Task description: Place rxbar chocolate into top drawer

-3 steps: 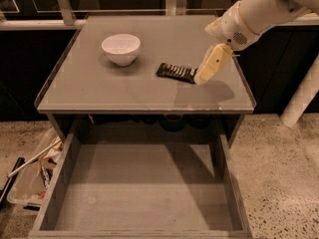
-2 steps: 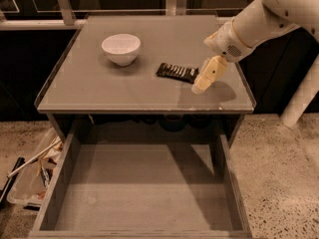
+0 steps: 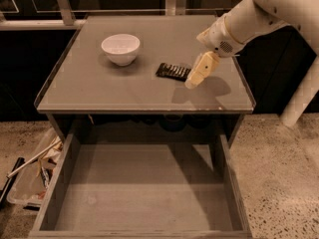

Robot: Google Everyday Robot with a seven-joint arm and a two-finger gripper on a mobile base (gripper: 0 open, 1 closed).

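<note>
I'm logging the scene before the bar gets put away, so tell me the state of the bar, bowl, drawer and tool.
Snack bar: lying flat on the tabletop, not held.
Bowl: upright on the tabletop, left of the bar, apart from it.
Drawer: pulled open, nothing inside.
Tool: low over the tabletop at the bar's right end; contact with the bar unclear.

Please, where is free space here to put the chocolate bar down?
The bottom of the top drawer is all bare between its side walls. On the tabletop, the front strip before the white bowl is bare too. It is crowded at right, where the gripper hangs beside the rxbar chocolate.
</note>
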